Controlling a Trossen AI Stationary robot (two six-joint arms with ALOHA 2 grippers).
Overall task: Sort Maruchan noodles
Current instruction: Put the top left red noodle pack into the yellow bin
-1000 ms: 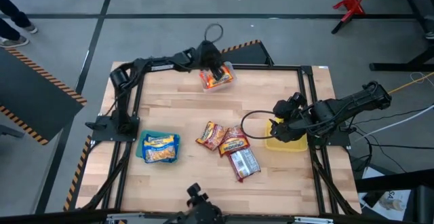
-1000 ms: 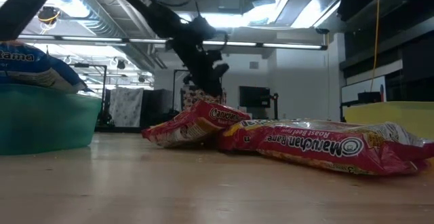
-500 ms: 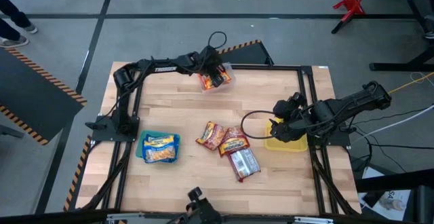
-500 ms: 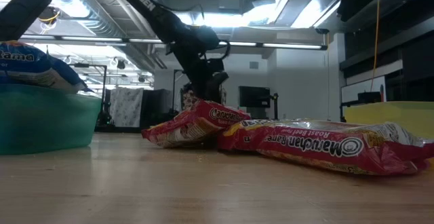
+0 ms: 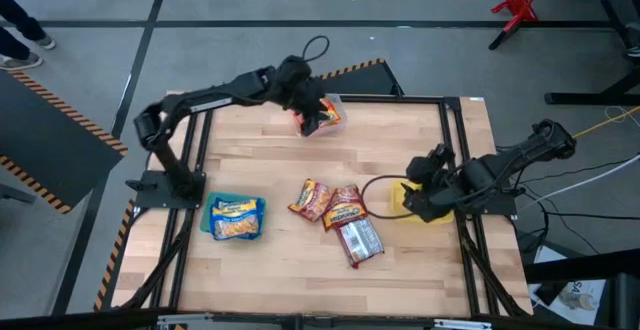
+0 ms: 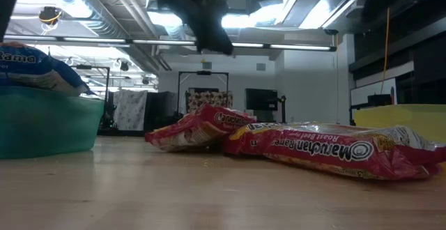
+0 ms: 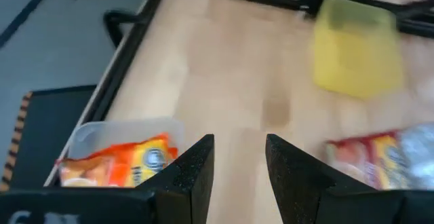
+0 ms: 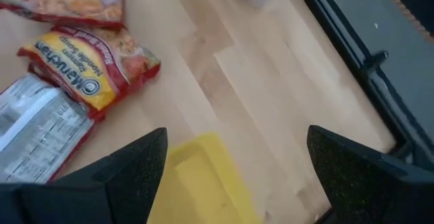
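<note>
An orange-red noodle packet (image 5: 330, 118) (image 7: 115, 168) lies in a clear bin (image 5: 338, 100) at the table's far edge. My left gripper (image 5: 310, 118) (image 7: 239, 173) hangs open above that bin and holds nothing. Three red packets (image 5: 312, 198) (image 5: 345, 208) (image 5: 360, 240) lie flat mid-table, partly overlapping; the low view shows them as a pile (image 6: 202, 127) (image 6: 327, 146). Blue-and-yellow packets (image 5: 236, 218) fill a teal bin (image 5: 210, 210). My right gripper (image 5: 415, 205) (image 8: 234, 176) is wide open over a yellow bin (image 5: 432, 215) (image 8: 203, 176).
A black frame (image 5: 455, 150) edges the wooden table. The teal bin (image 6: 45, 122) sits near the left, the yellow bin (image 6: 411, 115) near the right. Bare wood lies between the clear bin and the mid-table packets. A person's feet (image 5: 20, 30) show on the floor, far left.
My left gripper has risen from just over the clear bin and now hangs higher; in the low view it has climbed to the picture's top. The orange-red packet stays in the clear bin. My right gripper has shifted slightly toward the table's near edge over the yellow bin.
</note>
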